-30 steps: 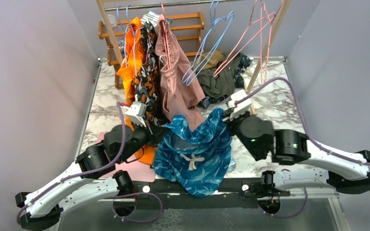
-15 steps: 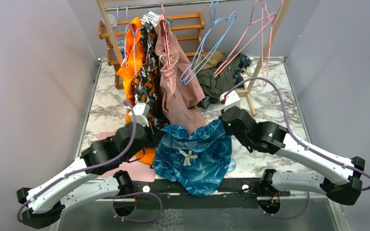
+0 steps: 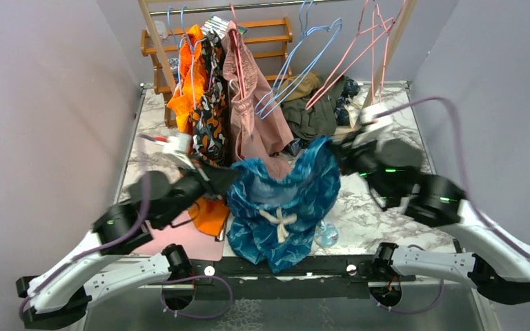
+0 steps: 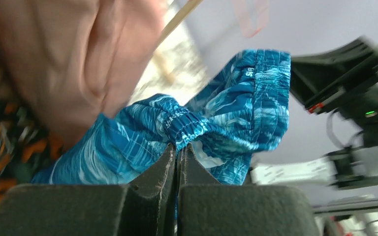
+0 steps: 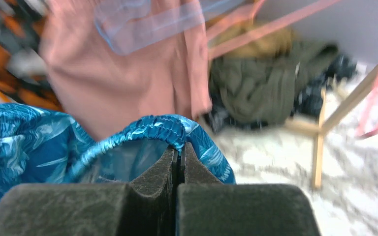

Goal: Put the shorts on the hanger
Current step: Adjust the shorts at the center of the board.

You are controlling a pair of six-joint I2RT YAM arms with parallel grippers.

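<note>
Two robot arms hold the teal-blue leaf-print shorts (image 3: 283, 207) up between them, above the near edge of the marble counter (image 3: 359, 217). The left end effector (image 4: 178, 147) is clenched on a gathered fold of the elastic waistband. The right end effector (image 5: 178, 147) is clenched on the waistband at the opposite side. The waistband sags in a curve between the two grips, and the legs and white drawstring hang down toward the arm bases.

The pink hanger (image 3: 350, 64) hangs from the rail at the back right, well apart from the shorts. Motion blur makes it hard to tell which of the pink wires there is the target. Light blue hangers (image 3: 297, 67) hang beside it. Dusty-pink shorts (image 3: 252, 117) and orange-black patterned shorts (image 3: 200, 103) hang at the back left, very near the left grip.

The step in hand looks like lifting the shorts and letting them go over the counter. Doing it well likely means moving both arms together at matching height, keeping the waistband taut enough to stay open, and keeping clear so the fabric does not snag the hanging dusty-pink shorts. Both grips should stay firm until the release, since each pinches only a thin edge of cloth.
</note>
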